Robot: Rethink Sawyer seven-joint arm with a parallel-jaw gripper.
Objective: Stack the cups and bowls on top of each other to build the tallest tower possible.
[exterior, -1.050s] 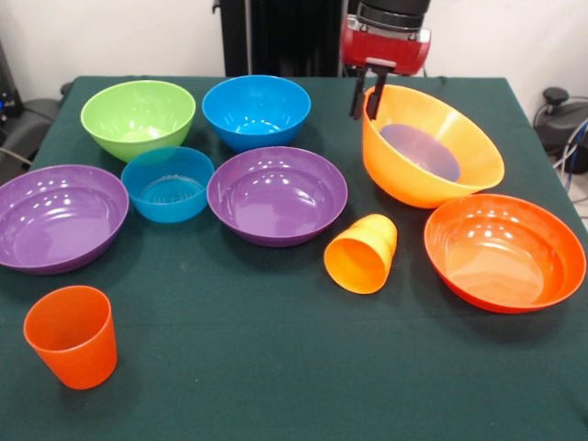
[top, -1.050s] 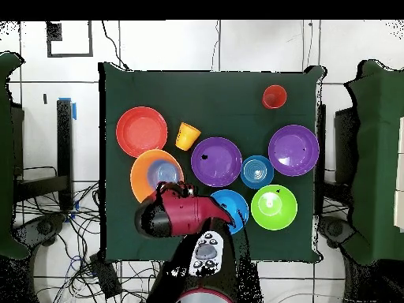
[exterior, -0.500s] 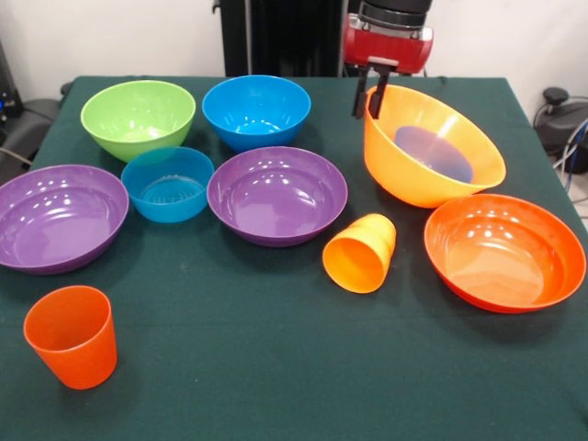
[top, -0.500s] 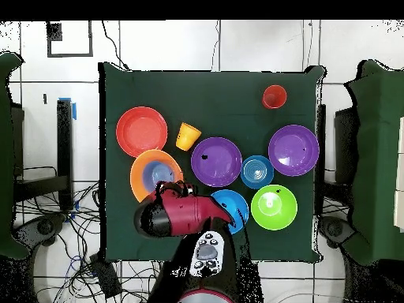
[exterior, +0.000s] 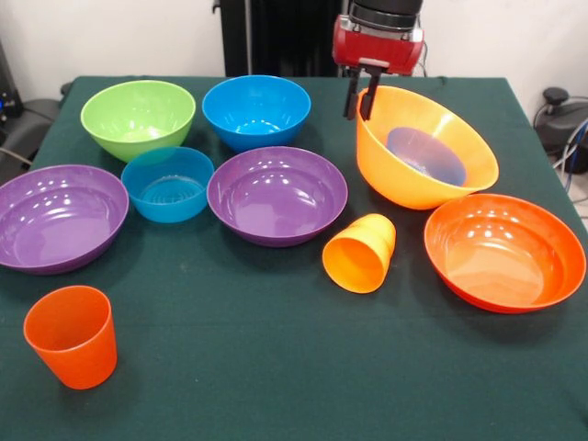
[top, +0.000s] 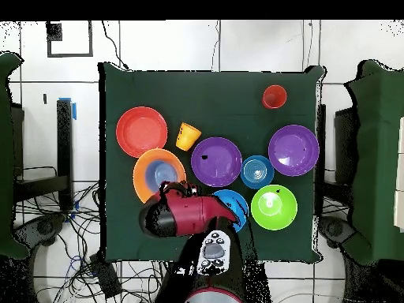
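My gripper (exterior: 359,96) is shut on the far rim of the large yellow-orange bowl (exterior: 404,184), which is tilted and holds a small translucent blue bowl (exterior: 424,154). The wide red-orange bowl (exterior: 503,250) sits just in front of it. A yellow-orange cup (exterior: 360,253) lies on its side mid-table. A red-orange cup (exterior: 72,335) stands upright at the near left. Two purple bowls (exterior: 277,193) (exterior: 57,216), another small blue bowl (exterior: 168,184), a lime green bowl (exterior: 138,115) and a medium blue bowl (exterior: 256,108) stand apart. In the overhead view the red arm (top: 177,215) covers the gripper.
Everything rests on a dark green tablecloth (exterior: 276,367). Chairs and cables surround the table (top: 110,237) in the overhead view.
The gripper and the tilted yellow-orange bowl have shifted slightly left in the front view, toward the medium blue bowl. Nothing else has moved.
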